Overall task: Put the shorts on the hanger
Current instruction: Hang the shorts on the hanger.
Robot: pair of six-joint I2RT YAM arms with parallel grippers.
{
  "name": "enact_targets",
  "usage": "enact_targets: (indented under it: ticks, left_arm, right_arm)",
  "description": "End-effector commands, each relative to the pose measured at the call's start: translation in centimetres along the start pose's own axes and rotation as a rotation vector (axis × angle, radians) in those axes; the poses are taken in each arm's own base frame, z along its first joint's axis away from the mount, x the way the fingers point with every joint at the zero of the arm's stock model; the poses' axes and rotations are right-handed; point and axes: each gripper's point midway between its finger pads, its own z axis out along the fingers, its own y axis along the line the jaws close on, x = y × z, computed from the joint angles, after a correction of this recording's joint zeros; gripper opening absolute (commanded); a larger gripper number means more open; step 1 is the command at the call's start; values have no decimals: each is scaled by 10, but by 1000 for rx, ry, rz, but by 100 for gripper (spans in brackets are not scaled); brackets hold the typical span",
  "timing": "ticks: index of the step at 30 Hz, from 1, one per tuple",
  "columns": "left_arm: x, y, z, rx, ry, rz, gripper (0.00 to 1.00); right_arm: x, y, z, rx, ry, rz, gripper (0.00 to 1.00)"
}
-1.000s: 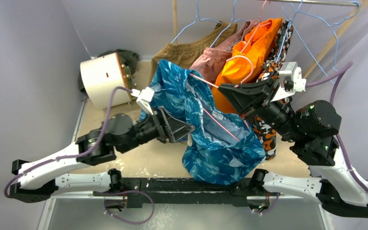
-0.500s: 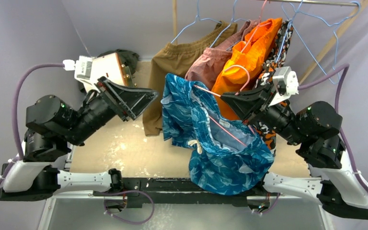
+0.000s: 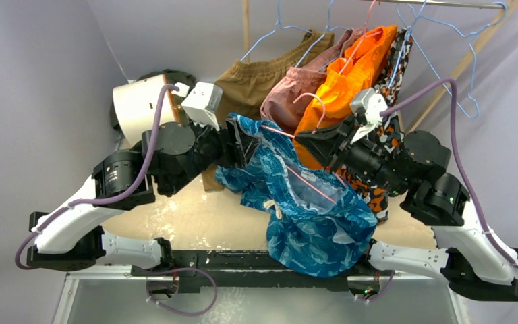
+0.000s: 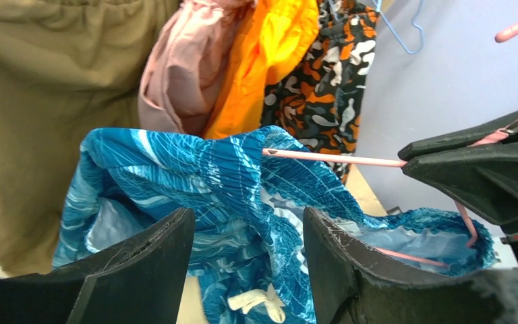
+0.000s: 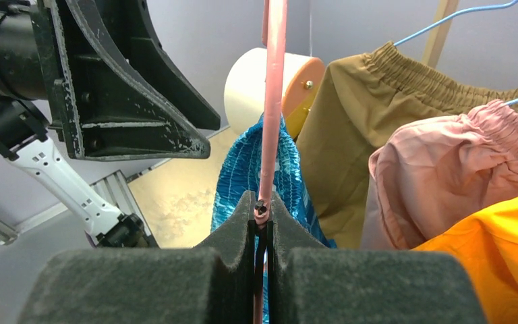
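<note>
**Blue-and-teal shorts hanging on the pink hanger above the table**

The shorts [image 3: 310, 209] are hanging in the middle of the scene, above the near part of the table. They are shiny, with a wavy blue and teal pattern, a gathered elastic waistband and a white drawstring bow. The waist is standing open. The hanger [image 3: 310, 183], a thin pink wire, is running through this opening, and its far corner is pressing against the waistband.

Pale lilac walls [image 3: 40, 67] are closing the room on the sides. The table [image 3: 175, 216] is showing a beige top. At the back, brown shorts [image 3: 256, 77], pink shorts [image 3: 290, 91] and orange shorts [image 3: 351, 74] are hanging side by side. A white cylinder [image 3: 138, 111] is lying at the back left.

Both arms are reaching inward over the table. The left gripper [image 4: 246, 223] is facing the left edge of the waistband, with its jaws standing apart and the blue cloth showing between them. The right gripper [image 5: 262, 202] is pressing its jaws together on the pink wire and holding it up.
</note>
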Motion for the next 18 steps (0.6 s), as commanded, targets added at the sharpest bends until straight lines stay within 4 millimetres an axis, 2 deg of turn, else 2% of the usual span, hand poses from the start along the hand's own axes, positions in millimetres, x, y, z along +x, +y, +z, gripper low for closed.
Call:
enact_targets:
  ticks: [1, 5, 12, 18]
  left_arm:
    - [-24, 16, -10, -77, -72, 18, 58]
    - [-24, 20, -5, -114, -79, 38, 57]
    - [-7, 16, 9, -120, -25, 83, 56]
    - [0, 22, 18, -169, -20, 104, 50]
  right_arm:
    - [-39, 4, -5, -10, -112, 12, 0]
    - [-39, 5, -1, -18, -108, 11, 0]
    - [-36, 6, 4, -19, -91, 8, 0]
    - [-30, 8, 8, -26, -70, 7, 0]
